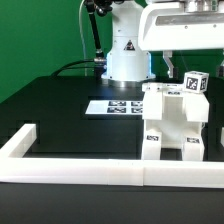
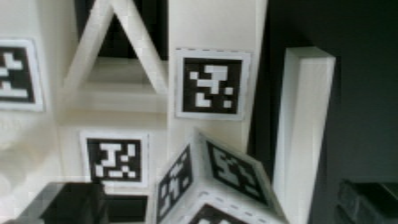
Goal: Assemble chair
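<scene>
The chair (image 1: 172, 125) stands as a chunky white assembly on the black table (image 1: 60, 115), toward the exterior view's right and just behind the long white border rail (image 1: 80, 168) that runs along the near edge and turns a corner at the exterior view's left. Its blocky legs rest on the table surface, with small black-and-white tags on their upward faces. At the top of the assembly, on its right side in the exterior view, sits a cube-ended piece (image 1: 193, 83) with tags on several of its faces.

The gripper (image 1: 186, 70) hangs directly over that cube-ended piece. Its jaws are spread, one finger to each side of the cube's top, and nothing is pinched between them. Whether a fingertip brushes the cube is too small to tell.

Behind the chair, further toward the exterior view's left, the marker board (image 1: 115, 105) lies flat on the table in front of the arm's white base (image 1: 125, 55).

The wrist view is filled by the chair (image 2: 217, 40) at very close range: white upright panels and bars, with several square tags on them, some facing the camera squarely and others tilted at an angle
</scene>
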### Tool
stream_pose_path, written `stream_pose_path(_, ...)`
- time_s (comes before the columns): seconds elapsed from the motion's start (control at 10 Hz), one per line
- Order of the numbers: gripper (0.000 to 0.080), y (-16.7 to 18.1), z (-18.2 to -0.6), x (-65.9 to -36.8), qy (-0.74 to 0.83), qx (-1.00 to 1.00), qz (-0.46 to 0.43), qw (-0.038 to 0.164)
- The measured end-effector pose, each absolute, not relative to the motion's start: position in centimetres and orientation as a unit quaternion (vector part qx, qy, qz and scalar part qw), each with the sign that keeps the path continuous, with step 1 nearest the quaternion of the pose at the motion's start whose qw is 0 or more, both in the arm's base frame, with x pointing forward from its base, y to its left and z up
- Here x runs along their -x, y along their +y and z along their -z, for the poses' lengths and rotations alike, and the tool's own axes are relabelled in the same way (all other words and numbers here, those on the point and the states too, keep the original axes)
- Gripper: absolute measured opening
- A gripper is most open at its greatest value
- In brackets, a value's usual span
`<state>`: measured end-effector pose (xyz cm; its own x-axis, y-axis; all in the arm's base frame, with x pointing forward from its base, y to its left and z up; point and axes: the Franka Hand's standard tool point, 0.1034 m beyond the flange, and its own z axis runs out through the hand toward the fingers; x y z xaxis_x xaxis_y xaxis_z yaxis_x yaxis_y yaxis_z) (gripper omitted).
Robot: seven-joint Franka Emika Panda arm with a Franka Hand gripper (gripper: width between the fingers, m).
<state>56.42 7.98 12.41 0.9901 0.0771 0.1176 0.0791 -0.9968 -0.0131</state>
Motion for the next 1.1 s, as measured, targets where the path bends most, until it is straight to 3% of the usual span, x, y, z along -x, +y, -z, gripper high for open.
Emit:
stream_pose_path(1.0, 0.0640, 7.51, -12.41, -56.55, -0.281, 0.958, 0.056, -0.019)
stream_pose_path(1.1, 0.0464, 7.51, -12.41, -56.55, -0.280, 0.958, 0.056, -0.019)
